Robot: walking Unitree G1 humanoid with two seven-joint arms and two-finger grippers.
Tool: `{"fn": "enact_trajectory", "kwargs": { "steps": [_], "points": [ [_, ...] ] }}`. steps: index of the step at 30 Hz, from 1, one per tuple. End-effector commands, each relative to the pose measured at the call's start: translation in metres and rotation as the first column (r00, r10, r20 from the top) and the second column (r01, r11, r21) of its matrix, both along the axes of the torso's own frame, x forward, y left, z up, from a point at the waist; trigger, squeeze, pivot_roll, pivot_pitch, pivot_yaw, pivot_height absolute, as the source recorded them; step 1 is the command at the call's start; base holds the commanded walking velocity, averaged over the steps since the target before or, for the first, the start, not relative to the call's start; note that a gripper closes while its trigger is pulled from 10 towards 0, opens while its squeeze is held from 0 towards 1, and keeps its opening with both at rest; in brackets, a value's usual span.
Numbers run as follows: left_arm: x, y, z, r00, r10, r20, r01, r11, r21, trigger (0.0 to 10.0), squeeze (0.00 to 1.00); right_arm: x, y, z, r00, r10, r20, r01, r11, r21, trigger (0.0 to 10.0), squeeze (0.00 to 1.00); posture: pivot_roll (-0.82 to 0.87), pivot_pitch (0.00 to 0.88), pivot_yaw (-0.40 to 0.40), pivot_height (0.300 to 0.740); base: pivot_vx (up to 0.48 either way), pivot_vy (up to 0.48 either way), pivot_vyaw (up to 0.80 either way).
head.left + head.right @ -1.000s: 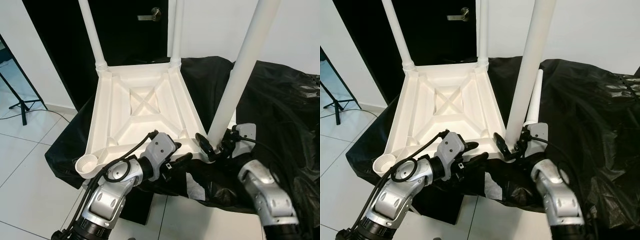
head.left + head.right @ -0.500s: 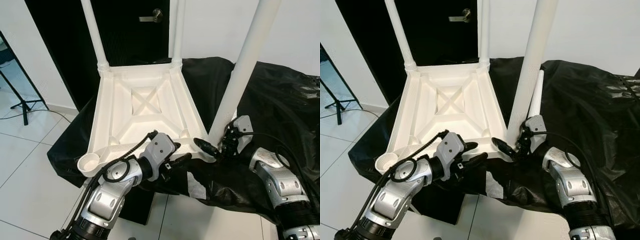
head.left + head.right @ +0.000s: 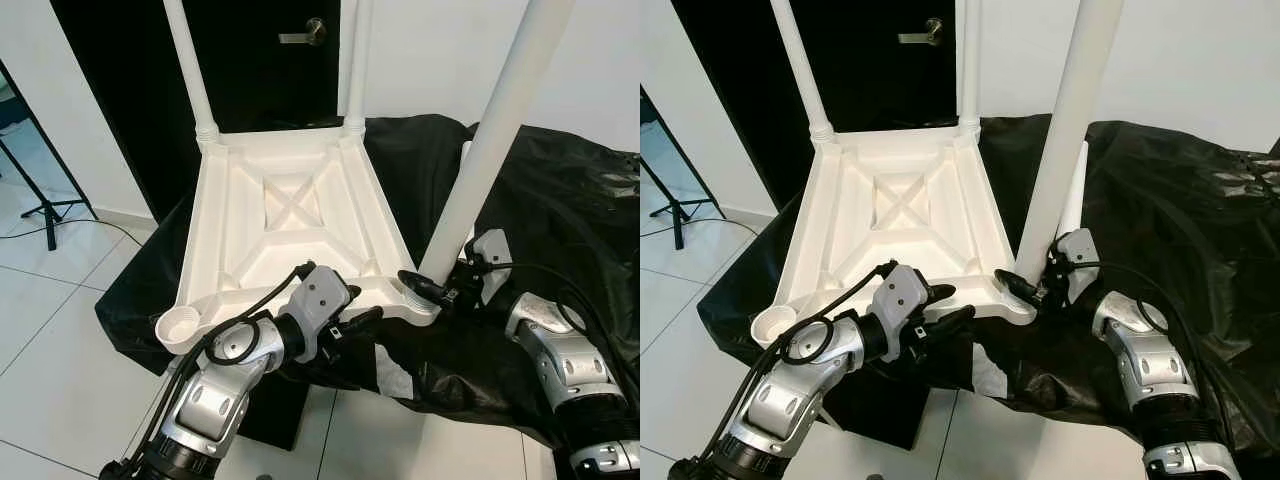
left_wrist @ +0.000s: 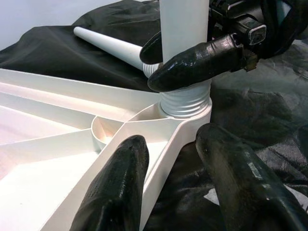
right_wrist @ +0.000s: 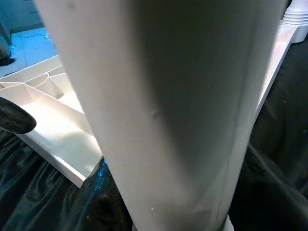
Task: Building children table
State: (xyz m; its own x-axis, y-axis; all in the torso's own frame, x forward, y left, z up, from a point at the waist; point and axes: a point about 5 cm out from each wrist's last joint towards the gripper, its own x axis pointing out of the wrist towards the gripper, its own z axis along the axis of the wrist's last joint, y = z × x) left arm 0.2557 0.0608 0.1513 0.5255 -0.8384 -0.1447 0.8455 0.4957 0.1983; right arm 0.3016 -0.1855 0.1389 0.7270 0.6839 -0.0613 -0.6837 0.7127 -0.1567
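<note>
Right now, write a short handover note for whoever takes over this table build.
Right claw: closed around the base of the near right leg, which stands threaded in its corner socket.
Left claw: open, straddling the near edge of the upturned tabletop.
Done: two far legs and the near right leg stand upright.
Left: the near left socket has no leg; the spare leg lies on the black sheet behind the right claw.

White wall (image 3: 620, 70), black door (image 3: 270, 70) with lever handle (image 3: 300, 35) at top, white tiled floor (image 3: 50, 330) lower left.
</note>
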Motion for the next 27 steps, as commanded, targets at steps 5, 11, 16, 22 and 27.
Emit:
{"fn": "enact_trajectory", "kwargs": {
  "steps": [5, 11, 16, 22, 27],
  "points": [
    [-0.001, 0.000, -0.001, 1.000, 0.005, 0.005, -0.005, 1.000, 0.012, 10.0, 0.00, -0.007, -0.001, -0.017, 0.972, -0.226, -0.066, 0.230, 0.971, 0.065, 10.0, 0.00, 0.01, 0.000, 0.006, 0.740, 0.000, 0.000, 0.00],
    [-0.001, 0.000, -0.001, 1.000, 0.003, 0.002, -0.003, 1.000, 0.013, 10.0, 0.00, -0.010, 0.005, -0.017, 0.926, -0.372, -0.062, 0.377, 0.922, 0.088, 10.0, 0.00, 0.00, 0.000, 0.009, 0.740, 0.000, 0.000, 0.00],
    [-0.002, 0.000, -0.002, 1.000, -0.002, -0.002, 0.002, 1.000, 0.016, 10.0, 0.00, -0.015, 0.015, -0.021, 0.835, -0.542, -0.095, 0.550, 0.828, 0.108, 10.0, 0.00, 0.00, 0.000, 0.014, 0.740, 0.000, 0.000, 0.00],
    [-0.002, 0.001, -0.002, 1.000, -0.005, -0.008, 0.005, 1.000, 0.016, 10.0, 0.00, -0.021, 0.029, -0.021, 0.752, -0.650, -0.107, 0.659, 0.741, 0.129, 10.0, 0.00, 0.00, 0.000, 0.011, 0.740, 0.000, 0.000, 0.00],
    [-0.001, 0.001, -0.002, 1.000, -0.001, -0.007, 0.001, 1.000, 0.017, 10.0, 0.00, -0.027, 0.048, -0.023, 0.695, -0.697, -0.174, 0.719, 0.676, 0.161, 10.0, 0.00, 0.00, 0.000, 0.010, 0.740, 0.000, 0.000, 0.00]
  ]
}}
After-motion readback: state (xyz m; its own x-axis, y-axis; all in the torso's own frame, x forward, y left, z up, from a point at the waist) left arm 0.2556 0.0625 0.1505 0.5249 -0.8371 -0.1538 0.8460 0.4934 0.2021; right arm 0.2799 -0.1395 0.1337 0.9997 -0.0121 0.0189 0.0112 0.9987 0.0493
